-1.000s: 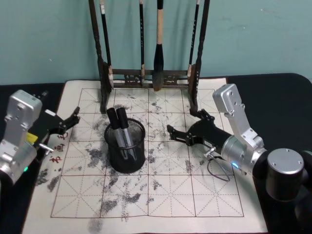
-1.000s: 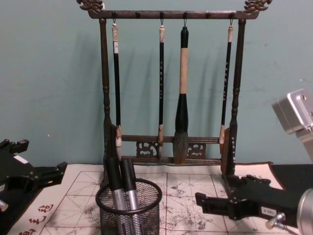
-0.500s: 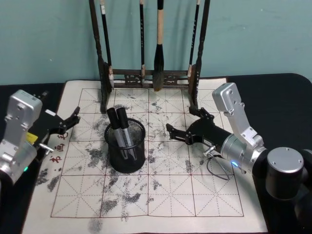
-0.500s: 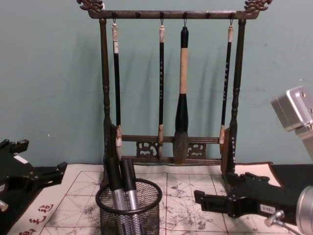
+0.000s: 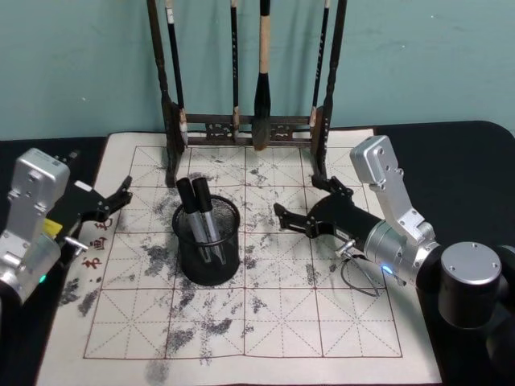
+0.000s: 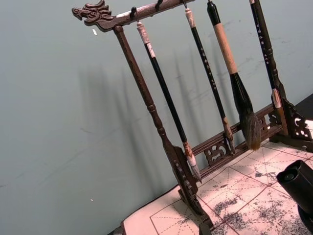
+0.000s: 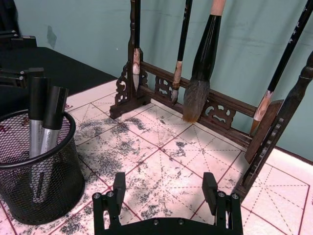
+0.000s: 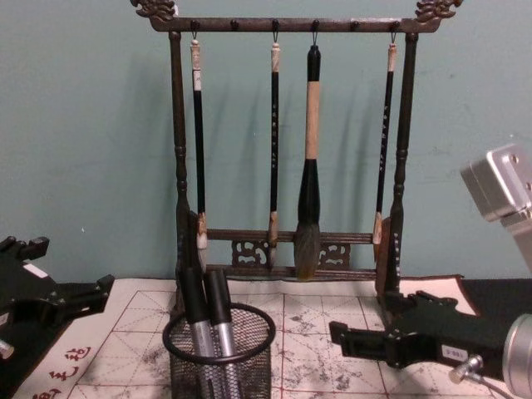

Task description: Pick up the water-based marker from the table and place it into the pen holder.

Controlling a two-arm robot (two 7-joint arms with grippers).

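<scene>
Hovering right of the pen holder (image 5: 207, 244), right pincer (image 5: 302, 205) open, empty; left pincer (image 5: 113, 199) open too. Risk: clipping the rim, tipping both markers (image 5: 199, 211) out

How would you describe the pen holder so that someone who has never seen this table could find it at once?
Start at the tall dark wooden brush rack standing at the back of the cream grid-lined mat. Just in front of the rack's left post stands the pen holder, a small black wire-mesh cup with a thick round rim. Unlike the rack with its hanging brushes, it holds two grey-barrelled, black-capped markers leaning inside.
</scene>
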